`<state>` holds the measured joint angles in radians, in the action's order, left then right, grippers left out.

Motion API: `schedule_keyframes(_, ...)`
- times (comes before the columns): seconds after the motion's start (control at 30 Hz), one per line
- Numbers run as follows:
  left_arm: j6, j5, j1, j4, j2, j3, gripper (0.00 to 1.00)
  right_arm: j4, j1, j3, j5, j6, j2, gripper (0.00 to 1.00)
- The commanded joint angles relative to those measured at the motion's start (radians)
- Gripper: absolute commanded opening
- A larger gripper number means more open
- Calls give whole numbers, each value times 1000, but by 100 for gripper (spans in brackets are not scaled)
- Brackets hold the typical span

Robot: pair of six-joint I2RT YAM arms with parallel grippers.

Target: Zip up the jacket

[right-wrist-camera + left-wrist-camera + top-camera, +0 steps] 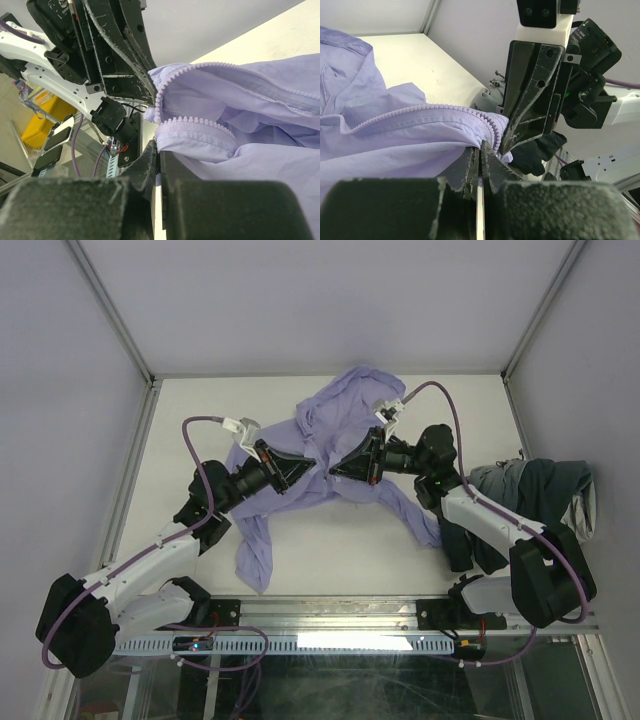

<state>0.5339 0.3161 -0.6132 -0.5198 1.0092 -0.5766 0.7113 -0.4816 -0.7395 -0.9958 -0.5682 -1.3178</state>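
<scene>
The lavender jacket (330, 425) lies crumpled at the table's middle back, one sleeve trailing toward the front left. My left gripper (313, 472) and right gripper (333, 469) meet tip to tip at the jacket's lower front edge. The left gripper (483, 146) is shut on the jacket's fabric (395, 135) just below a zipper row (420, 111). The right gripper (159, 152) is shut on the jacket's edge under the other toothed zipper row (192, 125). The zipper is open here, and no slider shows.
A dark grey-green bunched garment (530, 495) lies beneath the right arm near the table's right edge. The enclosure's metal frame rail (330, 612) runs along the near edge. White walls stand close on three sides.
</scene>
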Motion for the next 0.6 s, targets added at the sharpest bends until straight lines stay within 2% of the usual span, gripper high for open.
schedule_keyframes(0.0, -20, 18, 14, -54, -37, 1, 0, 64, 18, 5, 0, -5, 31, 0)
schedule_keyframes(0.57, -6, 55, 13, -54, -17, -12, 0, 95, 23, 9, -17, -33, 39, 0)
